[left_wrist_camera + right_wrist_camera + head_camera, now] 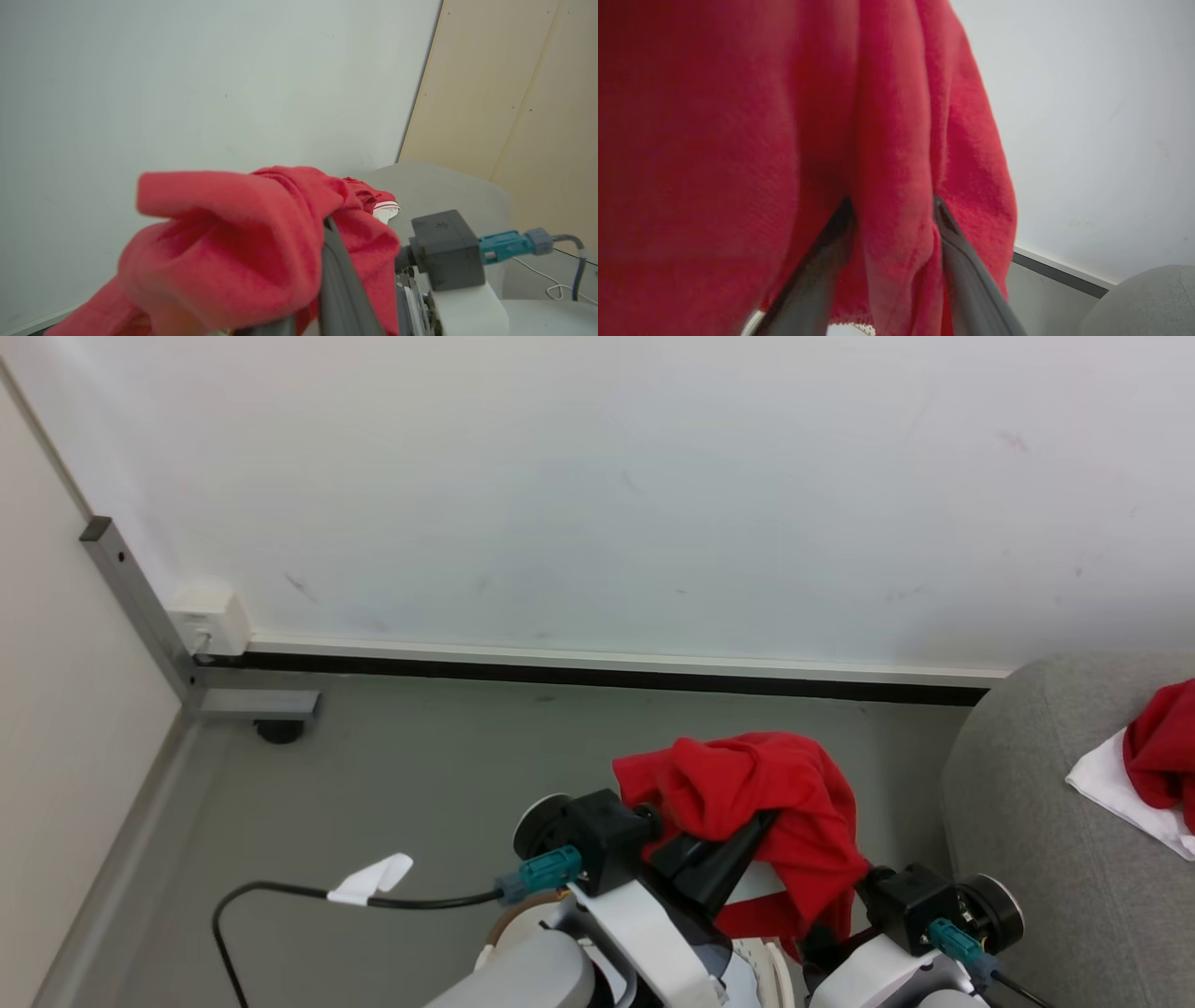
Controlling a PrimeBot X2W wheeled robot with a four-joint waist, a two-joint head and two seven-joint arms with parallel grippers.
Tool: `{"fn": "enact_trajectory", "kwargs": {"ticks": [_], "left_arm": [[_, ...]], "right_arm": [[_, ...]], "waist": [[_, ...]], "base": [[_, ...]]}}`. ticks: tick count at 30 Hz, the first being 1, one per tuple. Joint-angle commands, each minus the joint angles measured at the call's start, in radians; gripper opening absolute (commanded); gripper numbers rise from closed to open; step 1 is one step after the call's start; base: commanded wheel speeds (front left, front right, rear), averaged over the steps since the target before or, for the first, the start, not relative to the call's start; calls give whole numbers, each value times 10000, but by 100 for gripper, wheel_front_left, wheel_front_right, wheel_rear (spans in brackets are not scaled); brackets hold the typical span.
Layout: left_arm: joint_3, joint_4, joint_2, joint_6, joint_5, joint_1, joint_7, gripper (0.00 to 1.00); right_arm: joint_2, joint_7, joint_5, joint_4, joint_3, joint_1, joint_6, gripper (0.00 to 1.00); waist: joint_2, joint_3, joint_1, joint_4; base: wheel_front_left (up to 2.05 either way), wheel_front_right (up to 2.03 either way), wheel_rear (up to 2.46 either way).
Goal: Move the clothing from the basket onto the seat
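Note:
A plain red garment (756, 793) hangs bunched above the grey floor, held by my left gripper. My left gripper (747, 835) is shut on its upper folds, and the cloth drapes over its dark fingers (338, 280). My right gripper (892, 242) is closing on a fold of the same garment (738, 140), with a dark finger on each side. Below my arms a bit of the cream perforated basket (767, 969) shows. The grey sofa (1027, 803) stands at the right. On it lies the red and white garment (1153, 761), whose striped trim (385, 205) faces my left wrist.
A pale wall with a dark baseboard (597, 674) runs behind. At the left stands a grey metal frame (140, 607) with a white socket box (210, 621). A black cable with a white tag (373, 877) hangs from my left wrist camera at the lower left.

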Motion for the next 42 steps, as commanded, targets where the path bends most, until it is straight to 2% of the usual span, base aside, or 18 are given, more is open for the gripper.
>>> {"fn": "enact_trajectory", "kwargs": {"ticks": [1,21,22,23,24,26,34,42], "left_arm": [[-5,-36,-4,-9,51,124,11,0],[267,219,237,213,-121,64,-84,0],[277,241,240,228,-114,67,-90,11],[288,264,246,231,-109,77,-97,38],[291,292,252,225,-107,95,-103,48],[280,334,246,260,-114,139,-109,100],[175,467,216,299,-62,221,-133,100],[183,744,279,366,184,386,-191,100]], "right_arm": [[4,1,39,73,-53,-100,-23,0],[46,-1,510,-508,-280,154,-23,0],[44,-1,568,-577,-340,179,-23,0],[44,1,623,-634,-399,195,-23,0],[45,-1,683,-691,-450,208,-23,0],[43,-1,821,-794,-569,231,-23,0],[-46,-1,1382,-1238,-1223,329,-23,0],[-435,-1,1697,-1922,-2076,389,-23,0]], "waist": [[-1,-11,0,68],[-1,154,0,83],[-1,155,0,59],[-1,156,0,33],[-1,158,0,0],[-1,163,0,-77],[-1,250,0,-587],[-1,461,0,-1638]], "base": [[0,0,0],[0,0,0],[0,0,0],[0,0,0],[0,0,0],[0,0,0],[0,0,0],[0,0,0]]}}
